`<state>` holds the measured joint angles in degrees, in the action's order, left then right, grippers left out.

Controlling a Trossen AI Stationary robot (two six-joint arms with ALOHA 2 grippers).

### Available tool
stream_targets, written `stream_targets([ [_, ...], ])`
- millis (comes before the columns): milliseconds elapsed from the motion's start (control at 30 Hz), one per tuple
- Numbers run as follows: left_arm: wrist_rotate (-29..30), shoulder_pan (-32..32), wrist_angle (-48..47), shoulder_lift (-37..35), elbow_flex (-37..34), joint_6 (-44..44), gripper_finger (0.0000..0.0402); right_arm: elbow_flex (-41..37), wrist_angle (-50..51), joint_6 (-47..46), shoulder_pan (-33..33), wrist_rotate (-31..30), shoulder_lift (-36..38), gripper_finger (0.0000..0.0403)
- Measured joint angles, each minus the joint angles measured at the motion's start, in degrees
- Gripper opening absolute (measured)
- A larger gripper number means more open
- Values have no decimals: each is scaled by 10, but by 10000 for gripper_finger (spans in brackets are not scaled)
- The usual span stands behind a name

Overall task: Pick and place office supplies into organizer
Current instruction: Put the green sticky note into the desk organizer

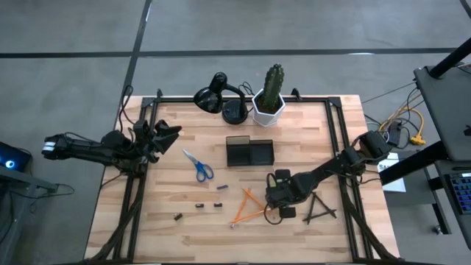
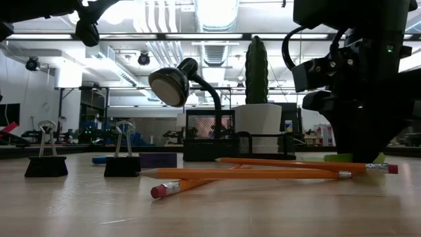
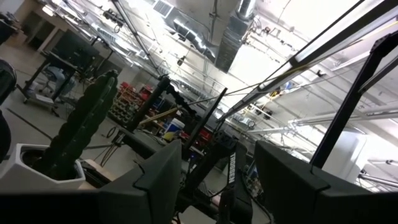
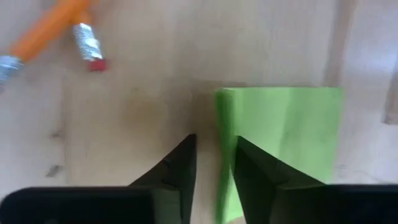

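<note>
The right gripper (image 4: 211,168) is down at the tabletop (image 1: 147,228), its two dark fingers (image 4: 177,168) drawn close with only a thin slot between them, and the near edge of the lime-green sticky pad (image 4: 280,137) stands in that slot; whether the fingers already pinch it I cannot tell. From the gripper the rest of the pad spreads away toward about 1 o'clock in the wrist view, lying flat on the wood, and two orange pencils' (image 4: 43,37) eraser ends lie well apart from it at about 10 o'clock. In the high view the right gripper (image 1: 278,197) sits at roughly 5 o'clock from the organizer (image 1: 249,153), near but not touching it, with the orange pencils (image 1: 246,210) just beside it at 8 o'clock and the thin black sticks (image 1: 320,208) at 3 o'clock. The blue-handled scissors (image 1: 199,168) lie at 8 o'clock from the organizer, and the tiny dark bits (image 1: 199,205) lie in a loose row further toward 7 o'clock. The left gripper (image 1: 165,138) hangs clear of the table at the organizer's 9 o'clock, its fingers (image 3: 155,180) standing apart and holding nothing. The desk lamp (image 1: 217,96) and potted cactus (image 1: 271,96) stand at the far edge, about 12 o'clock from the organizer.
</note>
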<state>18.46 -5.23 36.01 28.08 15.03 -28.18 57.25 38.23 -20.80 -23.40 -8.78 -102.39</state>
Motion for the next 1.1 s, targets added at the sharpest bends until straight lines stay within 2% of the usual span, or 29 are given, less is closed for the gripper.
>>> stream_targets([
  [300,0,0,0,0,0,0,187,0,2,-1,0,0,0,13],
  [833,0,0,0,0,0,0,187,0,7,-2,1,15,4,8],
  [1100,0,0,0,0,0,0,187,28,26,-2,1,15,14,8],
])
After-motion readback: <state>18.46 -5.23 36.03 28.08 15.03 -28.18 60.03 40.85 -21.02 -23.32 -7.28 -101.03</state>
